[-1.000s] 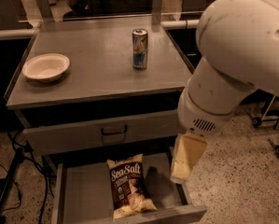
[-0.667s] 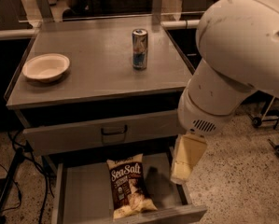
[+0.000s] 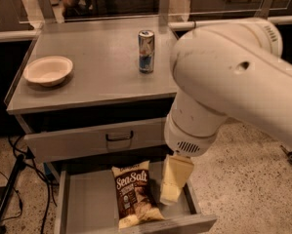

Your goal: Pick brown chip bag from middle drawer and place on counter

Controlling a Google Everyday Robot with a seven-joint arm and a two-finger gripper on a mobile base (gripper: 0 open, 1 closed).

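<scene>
Gripper: the gripper (image 3: 175,186) is down inside the open middle drawer (image 3: 84,206), near its right wall and hanging just right of the bag.
What changed: a second ago it hung higher and further right, over the drawer's right edge. Now the arm (image 3: 223,77) has swung in and lowered it towards the bag, so the reach is on!
Jaws: open or closed, cannot tell from this side. Nothing is lifted, though.
Brown chip bag: the brown chip bag (image 3: 135,195) lies flat on the drawer floor, centre-right, its lower end close to the front edge and its "Sea Salt" script facing up. It is just beside the gripper; whether they touch, cannot tell.
Worktop: the worktop (image 3: 101,67) carries a drink can (image 3: 146,51) towards the back, right of centre, and a bowl (image 3: 48,70) near the left edge.
Upper drawer front: the upper drawer front (image 3: 87,140) is shut, above the open tray.
Task reading: approach nearly done and grasp not yet made. The gripper probably has to shift a little further left over the bag before closing, then lift clear of the drawer and carry the bag up to the worktop.
</scene>
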